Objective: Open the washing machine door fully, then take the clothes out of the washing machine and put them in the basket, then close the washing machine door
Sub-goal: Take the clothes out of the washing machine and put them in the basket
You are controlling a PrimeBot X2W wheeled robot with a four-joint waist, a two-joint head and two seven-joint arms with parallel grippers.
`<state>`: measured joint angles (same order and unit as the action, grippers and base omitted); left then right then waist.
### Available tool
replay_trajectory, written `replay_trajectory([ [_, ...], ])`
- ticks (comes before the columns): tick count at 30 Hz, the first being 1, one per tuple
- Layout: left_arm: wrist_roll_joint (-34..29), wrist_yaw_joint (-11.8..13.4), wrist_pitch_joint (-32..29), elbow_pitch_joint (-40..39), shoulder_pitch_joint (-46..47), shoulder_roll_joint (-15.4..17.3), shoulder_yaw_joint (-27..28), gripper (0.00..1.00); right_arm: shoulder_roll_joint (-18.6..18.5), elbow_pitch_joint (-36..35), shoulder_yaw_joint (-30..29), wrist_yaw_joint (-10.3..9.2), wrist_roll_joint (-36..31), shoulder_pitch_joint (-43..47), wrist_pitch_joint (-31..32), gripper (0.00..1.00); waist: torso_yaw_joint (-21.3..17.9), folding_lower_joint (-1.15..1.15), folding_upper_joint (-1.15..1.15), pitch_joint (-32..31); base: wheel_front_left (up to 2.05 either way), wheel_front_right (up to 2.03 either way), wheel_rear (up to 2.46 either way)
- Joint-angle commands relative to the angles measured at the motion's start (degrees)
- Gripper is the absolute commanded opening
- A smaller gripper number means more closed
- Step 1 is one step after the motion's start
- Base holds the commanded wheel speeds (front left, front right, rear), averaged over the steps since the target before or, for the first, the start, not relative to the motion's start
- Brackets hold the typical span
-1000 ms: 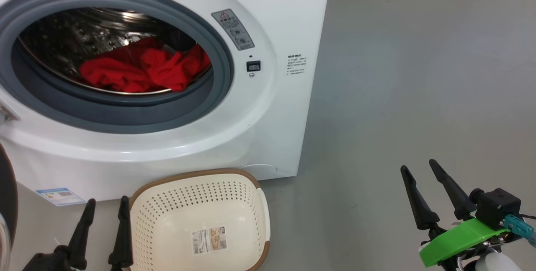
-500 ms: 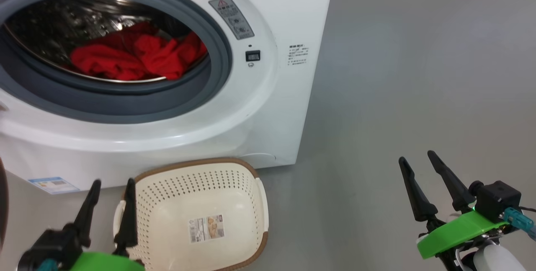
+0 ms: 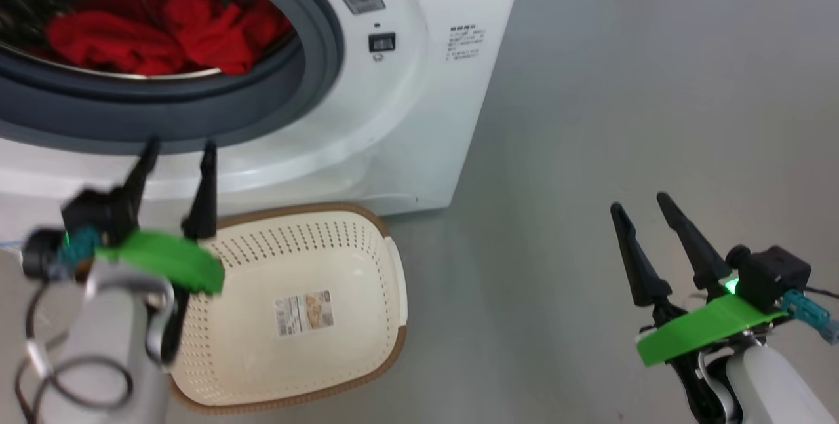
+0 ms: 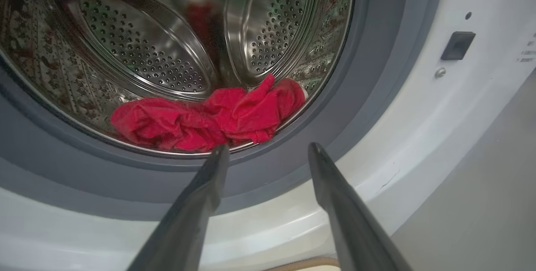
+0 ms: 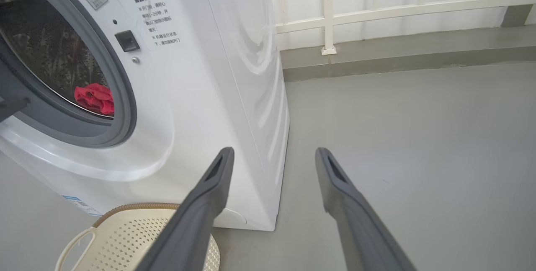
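The white washing machine stands open-mouthed, and its door is out of view. Red clothes lie bunched in the steel drum, also seen as clothes in the left wrist view and clothes in the right wrist view. The cream basket sits on the floor in front of the machine and holds nothing. My left gripper is open, raised in front of the lower grey door ring, fingertips pointing at the mouth. My right gripper is open and holds nothing, over bare floor to the machine's right.
Grey floor stretches to the right of the machine. A white railing and low kerb run behind it. The basket's rim lies just below the machine's front corner.
My left arm has moved forward from beside the basket to the machine's mouth. The head camera has tilted down and shifted, so the machine sits higher in view. Right gripper holds its place.
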<state>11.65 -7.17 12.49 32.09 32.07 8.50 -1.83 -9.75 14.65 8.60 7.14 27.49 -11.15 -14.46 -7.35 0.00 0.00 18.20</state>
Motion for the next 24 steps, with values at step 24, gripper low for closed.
replay_trajectory([
  [24, 7.4, -0.3, -3.0, 23.7, 33.8, 8.8, -9.3, 1.0, 2.8, -2.5, 2.2, 0.35, 0.6, -8.9, -0.5, 1.0, -4.8, 0.0, 0.0, 15.4, 0.0, 0.0, 0.0],
])
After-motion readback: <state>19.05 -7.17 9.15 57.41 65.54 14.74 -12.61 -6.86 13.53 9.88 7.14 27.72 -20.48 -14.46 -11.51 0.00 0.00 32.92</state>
